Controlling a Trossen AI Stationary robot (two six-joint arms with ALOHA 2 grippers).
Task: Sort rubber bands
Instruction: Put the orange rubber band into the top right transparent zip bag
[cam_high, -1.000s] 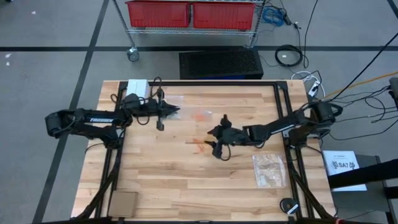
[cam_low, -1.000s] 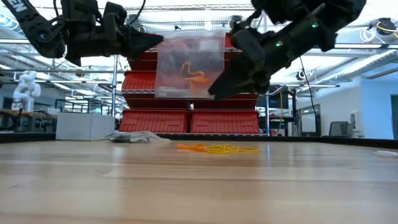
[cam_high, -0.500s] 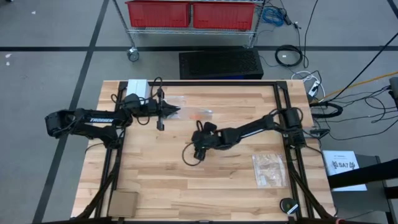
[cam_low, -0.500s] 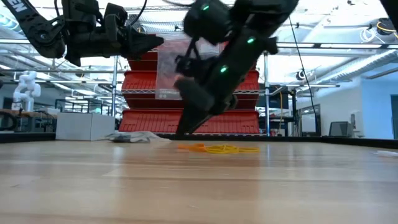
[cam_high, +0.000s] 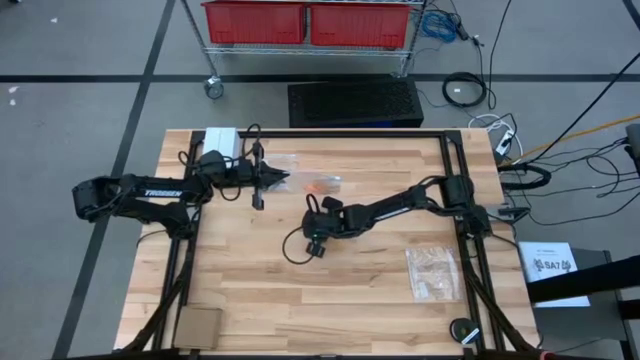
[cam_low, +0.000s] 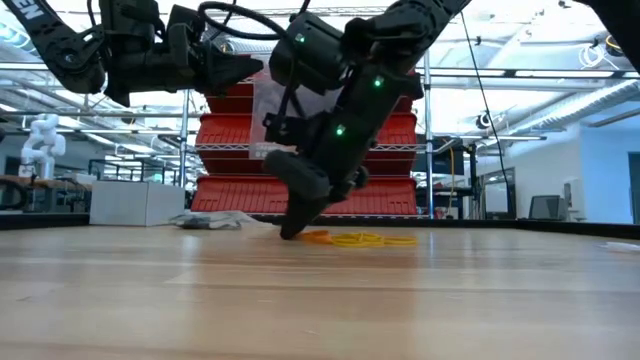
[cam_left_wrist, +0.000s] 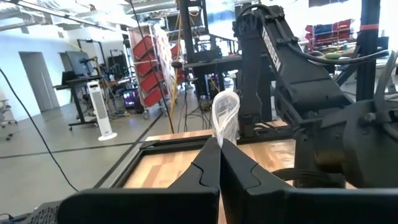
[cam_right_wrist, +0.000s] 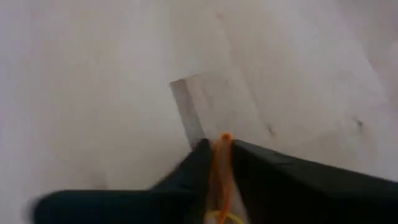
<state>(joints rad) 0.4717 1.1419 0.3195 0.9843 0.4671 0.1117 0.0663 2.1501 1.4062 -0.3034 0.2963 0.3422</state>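
Left arm carries white lettering on its dark casing, reading TROSSEN in the high view; it lies along the left edge of the pale wooden butcher-block worktop (cam_high: 250, 290). Left tool (cam_high: 283, 178), fingers pressed together, is clamped on the top edge of a clear plastic zip bag (cam_low: 262, 118) with a few orange loops inside, held up in the air near the far edge; the left wrist view shows the bag mouth (cam_left_wrist: 225, 115) standing up out of the closed fingertips. Right tool (cam_high: 312, 243) is down near the middle of the worktop, tips at the surface; in the right wrist view a thin orange rubber band (cam_right_wrist: 219, 168) sits pinched between its two dark fingers (cam_right_wrist: 273, 177), which stand almost together on it. A small heap of orange and yellowish rubber bands (cam_low: 352, 239) lies on the wood just beside that tool. A second clear zip bag holding pale tan bands (cam_high: 433, 272) lies flat near the right edge. White box (cam_high: 221, 138) at the far left corner; brown cardboard square (cam_high: 198, 325) at the near left corner. A white sheet with dark print I cannot read (cam_high: 553, 266) lies off the right edge. Beyond the far edge: a black mat (cam_high: 355, 102), red plastic bins on a wire cart (cam_high: 305, 22).
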